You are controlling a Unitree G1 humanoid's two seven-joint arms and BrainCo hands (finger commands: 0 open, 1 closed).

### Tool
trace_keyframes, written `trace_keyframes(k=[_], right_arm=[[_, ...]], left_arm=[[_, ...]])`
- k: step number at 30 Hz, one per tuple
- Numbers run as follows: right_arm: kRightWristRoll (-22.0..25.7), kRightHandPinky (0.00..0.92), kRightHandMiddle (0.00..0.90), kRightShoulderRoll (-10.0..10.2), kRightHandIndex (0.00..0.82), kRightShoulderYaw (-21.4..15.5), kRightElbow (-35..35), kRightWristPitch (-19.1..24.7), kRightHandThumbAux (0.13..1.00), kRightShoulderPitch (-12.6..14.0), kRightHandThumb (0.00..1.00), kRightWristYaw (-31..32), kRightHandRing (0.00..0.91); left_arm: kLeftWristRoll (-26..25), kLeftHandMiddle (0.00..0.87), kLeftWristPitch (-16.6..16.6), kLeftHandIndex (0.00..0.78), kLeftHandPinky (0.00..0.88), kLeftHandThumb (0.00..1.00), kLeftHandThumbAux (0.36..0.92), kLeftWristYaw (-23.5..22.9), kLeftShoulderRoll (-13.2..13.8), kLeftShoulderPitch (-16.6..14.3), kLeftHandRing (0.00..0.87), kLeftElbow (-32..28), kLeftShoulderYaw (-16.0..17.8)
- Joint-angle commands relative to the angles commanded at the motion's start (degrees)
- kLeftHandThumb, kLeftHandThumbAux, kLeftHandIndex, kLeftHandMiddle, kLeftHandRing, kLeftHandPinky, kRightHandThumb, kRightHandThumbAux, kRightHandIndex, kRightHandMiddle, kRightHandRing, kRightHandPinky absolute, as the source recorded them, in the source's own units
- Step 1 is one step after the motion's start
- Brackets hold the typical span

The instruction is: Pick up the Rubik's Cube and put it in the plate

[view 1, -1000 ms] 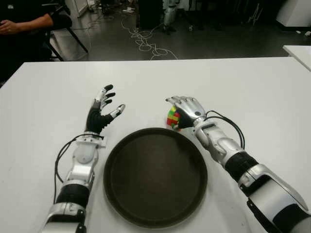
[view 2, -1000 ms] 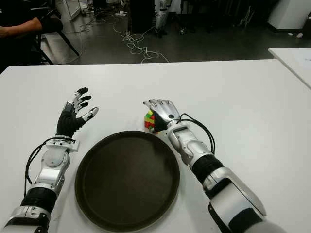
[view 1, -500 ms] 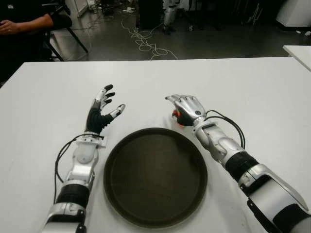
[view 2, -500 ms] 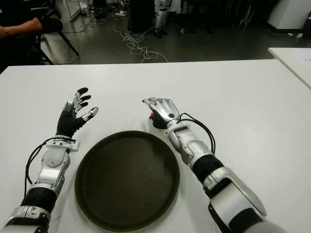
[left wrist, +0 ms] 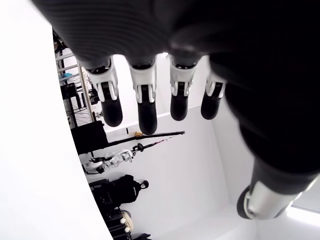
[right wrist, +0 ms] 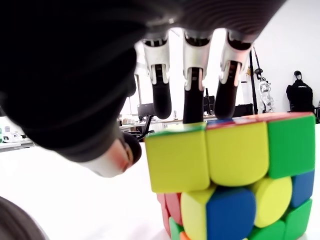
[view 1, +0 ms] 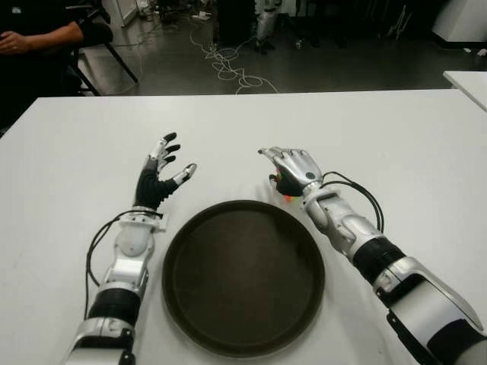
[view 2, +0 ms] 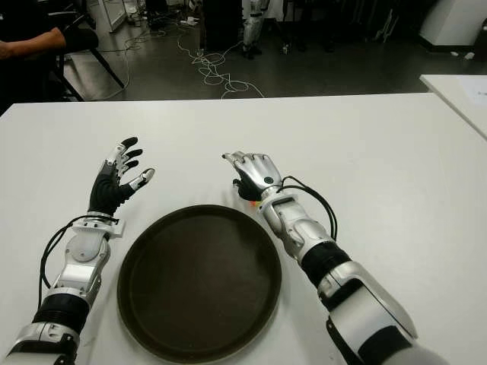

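R hand [view 1: 291, 169] arches over cube [right wrist: 230, 175] just beyond plate [view 1: 243, 277] far rim, fingers not yet clamped; should wrap snugly before lifting. L hand [view 1: 158, 176] spread, empty, left of plate

Your right hand [right wrist: 165, 75] arches over the Rubik's Cube [right wrist: 232, 177] on the white surface [right wrist: 75, 200], fingers [right wrist: 161, 95] extended past it, not clamped.

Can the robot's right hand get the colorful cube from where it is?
Probably yes. The right hand is over the Rubik's Cube, fingers extended past its top, not closed on it, nothing between.
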Motion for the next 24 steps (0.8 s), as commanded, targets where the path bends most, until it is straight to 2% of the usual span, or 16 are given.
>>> trace_keyframes(k=[8, 16, 24], right_arm=[[0.1, 0.460, 0.256, 0.1, 0.131, -0.1, 0.1, 0.3, 0.744, 0.0, 0.583, -0.4, 0.335], [0.2, 0.434, 0.219, 0.2, 0.123, -0.3, 0.2, 0.1, 0.730, 0.1, 0.581, -0.8, 0.299], [-0.2, 0.444, 0.215, 0.0, 0.120, 0.0, 0.3, 0.3, 0.732, -0.2, 0.590, -0.8, 0.304]], left_arm=[[0.0, 0.104, -0.4, 0.098, 0.137, 0.131, 0.681, 0.1, -0.1, 0.0, 0.113, 0.1, 0.1], [0.8, 0.125, -0.4, 0.103, 0.142, 0.142, 0.656, 1.0, 0.1, 0.0, 0.130, 0.1, 0.1], [1.2, 0.122, -0.8, 0.101, 0.151, 0.145, 0.680, 1.4, 0.1, 0.0, 0.130, 0.4, -0.1]])
